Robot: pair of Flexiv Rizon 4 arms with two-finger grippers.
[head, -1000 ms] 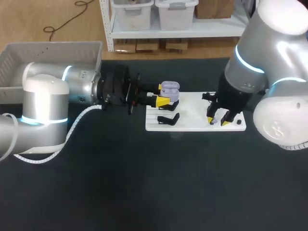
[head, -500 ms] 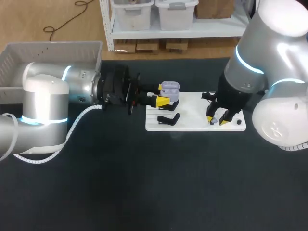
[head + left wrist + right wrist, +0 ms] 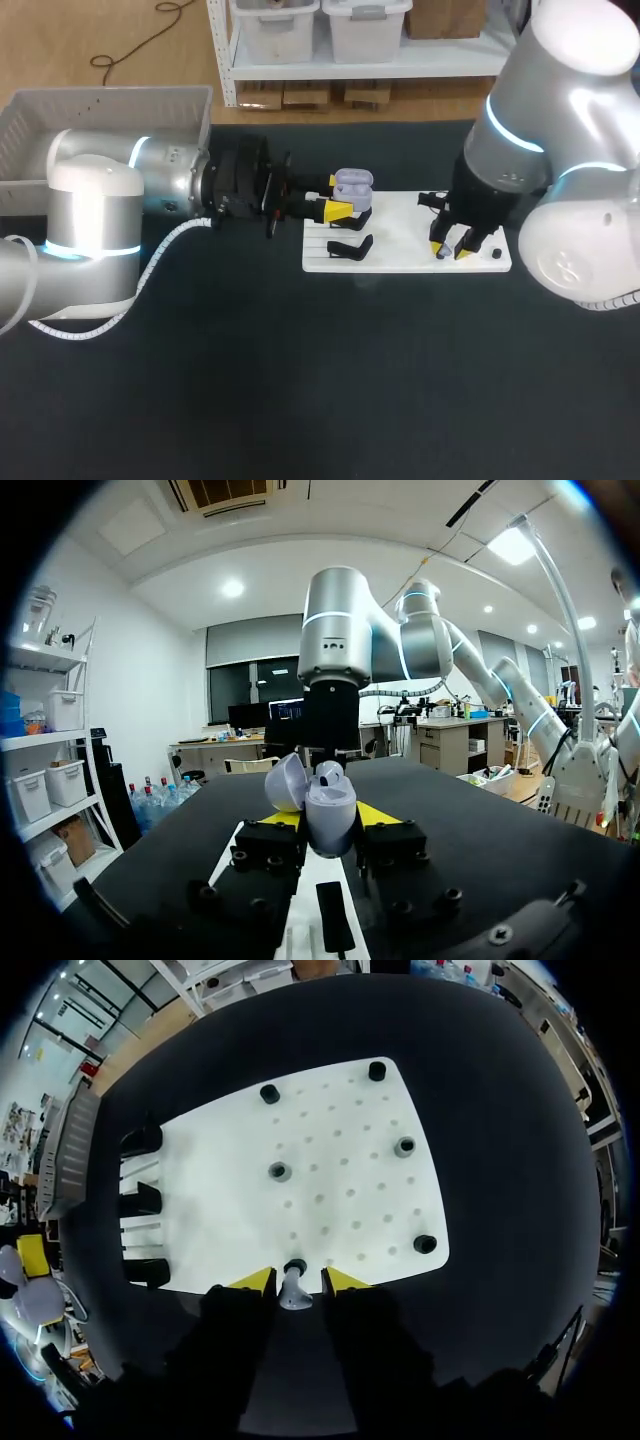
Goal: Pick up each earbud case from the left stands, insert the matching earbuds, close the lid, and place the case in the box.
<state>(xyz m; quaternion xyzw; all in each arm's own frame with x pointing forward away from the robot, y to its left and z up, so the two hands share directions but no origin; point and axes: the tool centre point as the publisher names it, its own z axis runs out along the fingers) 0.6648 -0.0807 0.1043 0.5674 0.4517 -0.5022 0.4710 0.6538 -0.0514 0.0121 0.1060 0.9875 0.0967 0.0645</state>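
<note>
Left pincer: my left pincer [image 3: 337,196] comes in from the left edge of the tabletop [image 3: 300,400]. It is closed on the earbud case, with one yellow tip on each side.
Earbud case: the light purple earbud case [image 3: 330,815] is held up over the left end of the white board. Its lid [image 3: 285,782] is open and leans back. Something small and round sits in the top of it, but I cannot tell what.
Right pincer: my right pincer [image 3: 298,1282] points down at the near edge of the white board, toward its right end. I cannot tell how far open it is, or if it has hold of anything.
Earbud: a small pale earbud [image 3: 292,1288] is right at my right pincer, by a black ring on the board. From above it is too small to make out.
White board: the white board [image 3: 400,235] lies flat nearer the far edge of the tabletop than the near one, a bit right of the middle.
Stands: three black stands [image 3: 140,1200] sit in a row at the board's left end. From above, my left pincer hides some of them.
Pegs: small black pegs [image 3: 404,1146] are dotted over the right part of the board.
Box: the pale box [image 3: 110,95] is at the far left corner of the tabletop. My left arm [image 3: 90,210] hides its near side, and its left side is cut off.
</note>
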